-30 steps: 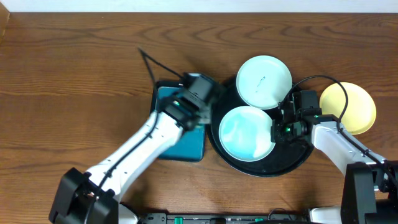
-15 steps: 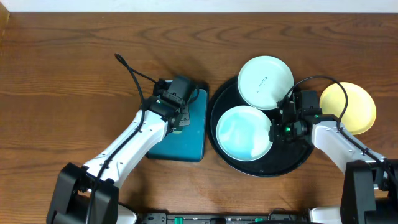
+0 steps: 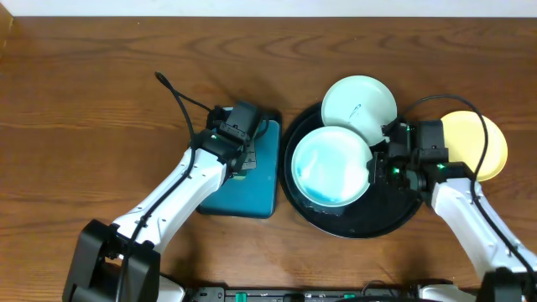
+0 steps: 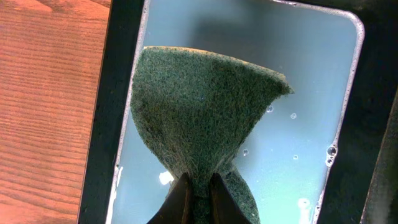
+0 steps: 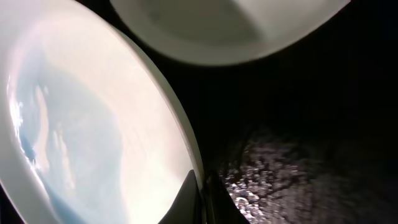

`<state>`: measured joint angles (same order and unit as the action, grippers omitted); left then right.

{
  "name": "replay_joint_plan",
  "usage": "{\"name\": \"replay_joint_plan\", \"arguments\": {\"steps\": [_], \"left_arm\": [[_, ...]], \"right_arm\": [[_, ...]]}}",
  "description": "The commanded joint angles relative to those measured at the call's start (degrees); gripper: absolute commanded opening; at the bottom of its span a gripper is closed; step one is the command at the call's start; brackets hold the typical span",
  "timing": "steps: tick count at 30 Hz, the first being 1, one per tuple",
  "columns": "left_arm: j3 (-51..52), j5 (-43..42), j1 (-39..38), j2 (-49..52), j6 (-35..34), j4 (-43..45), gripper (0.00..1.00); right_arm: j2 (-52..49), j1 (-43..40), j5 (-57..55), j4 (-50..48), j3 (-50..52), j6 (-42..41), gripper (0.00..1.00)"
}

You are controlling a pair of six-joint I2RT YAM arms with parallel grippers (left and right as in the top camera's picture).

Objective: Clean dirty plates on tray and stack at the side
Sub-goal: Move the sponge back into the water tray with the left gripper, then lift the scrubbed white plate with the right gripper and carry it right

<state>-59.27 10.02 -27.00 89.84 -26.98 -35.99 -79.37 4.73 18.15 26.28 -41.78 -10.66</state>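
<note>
Blue-smeared plate (image 3: 331, 165), rim pinched by right gripper (image 3: 377, 164), abuts mint plate (image 3: 359, 105).

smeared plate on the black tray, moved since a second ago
Yes. The smeared plate shifted toward the far side of the black tray, now overlapping the other white plate.

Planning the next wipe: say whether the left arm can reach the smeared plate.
Probably yes. The right tool holds the smeared plate by its rim, beside the teal tray where the left tool grips a scrubber; nothing lies between.

Pincer (image 4: 198, 182) pinches green scouring pad (image 4: 199, 106) over wet teal tray (image 4: 311, 81)
</note>
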Motion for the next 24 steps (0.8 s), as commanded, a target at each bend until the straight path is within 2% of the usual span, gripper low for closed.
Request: {"name": "replay_joint_plan", "arguments": {"steps": [1,12,24], "left_arm": [[0.24,0.94,0.33,0.63,0.42,0.04,0.07],[0.31,0.94,0.31,3.54,0.42,0.68,0.07],[0.33,-0.33,0.33,9.31,0.42,1.88,0.07]], "right_arm": [[4.52,-0.13,-7.43,-0.11,0.07,0.02,0.01],[14.73,4.07,-26.67,1.86,0.09,0.02,0.01],[16.26,16.11,-43.93,3.1,0.09,0.02,0.01]]}}
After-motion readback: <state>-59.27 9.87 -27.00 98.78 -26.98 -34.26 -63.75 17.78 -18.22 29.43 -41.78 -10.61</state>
